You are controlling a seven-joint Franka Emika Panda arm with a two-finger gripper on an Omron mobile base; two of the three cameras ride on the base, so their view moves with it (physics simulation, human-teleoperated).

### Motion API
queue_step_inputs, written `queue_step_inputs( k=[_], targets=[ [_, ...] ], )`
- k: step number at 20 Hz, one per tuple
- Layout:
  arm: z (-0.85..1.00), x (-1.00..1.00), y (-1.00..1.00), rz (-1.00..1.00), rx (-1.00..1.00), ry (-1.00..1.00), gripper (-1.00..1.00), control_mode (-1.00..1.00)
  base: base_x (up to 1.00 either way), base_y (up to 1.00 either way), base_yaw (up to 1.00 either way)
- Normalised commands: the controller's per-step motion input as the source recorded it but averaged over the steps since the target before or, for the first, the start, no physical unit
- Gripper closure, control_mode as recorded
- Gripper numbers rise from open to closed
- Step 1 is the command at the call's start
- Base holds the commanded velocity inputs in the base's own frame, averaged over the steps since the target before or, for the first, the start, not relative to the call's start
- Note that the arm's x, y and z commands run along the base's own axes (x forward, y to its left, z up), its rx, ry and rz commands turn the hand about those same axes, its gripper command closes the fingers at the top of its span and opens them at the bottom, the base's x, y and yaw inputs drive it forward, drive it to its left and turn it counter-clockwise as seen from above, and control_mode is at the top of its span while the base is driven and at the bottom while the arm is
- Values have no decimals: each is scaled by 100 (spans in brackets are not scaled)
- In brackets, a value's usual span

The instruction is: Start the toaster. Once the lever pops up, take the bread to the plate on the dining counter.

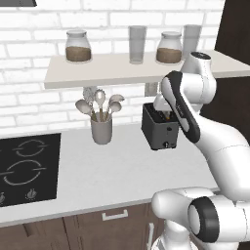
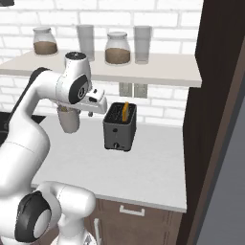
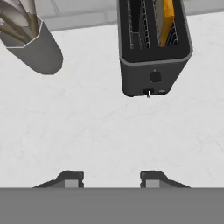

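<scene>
Left of my jaws stands a utensil cup (image 3: pixel 37 50); ahead sits the toaster (image 3: pixel 154 65), bread (image 3: pixel 166 19) upright in its right slot. The gripper (image 3: pixel 111 177) hangs released, grasping nothing. I judge the slice light, stiff and crumbly: pinch its exposed top edge across the faces.

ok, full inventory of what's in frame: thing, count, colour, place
toaster: 1, dark grey, worktop by the wall
bread: 1, orange-tan, standing in a toaster slot
utensil cup: 1, grey, spoons inside, left of toaster
hob: 1, black, set in worktop at left
worktop: 1, white-grey
shelf: 1, pale, on brick wall
jars: 2, glass, brown contents, on shelf
glasses: 2, clear, on shelf
wall sockets: 2, grey, under shelf
tall cabinet: 1, dark brown, right
gripper: 1, dark tips, jaws apart, holding nothing, over the worktop, short of the toaster
</scene>
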Motion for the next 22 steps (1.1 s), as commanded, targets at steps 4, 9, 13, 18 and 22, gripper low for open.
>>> queue_step_inputs(
  k=[4, 9, 13, 18, 22],
  targets=[
    [-2, -7, 0, 0, -1, 0, -100, -100, 0, 0, 0],
    [-19, -29, -34, 0, 0, -2, -100, -100, 0, 0, 0],
    [-31, -7, -21, 0, -2, -7, -100, -100, 0, 0, 0],
    [-35, 9, -2, 4, -8, -3, -100, -100, 0, 0, 0],
    [-42, 31, 0, 5, -14, 0, 100, -100, 0, 0, 0]
  ],
)
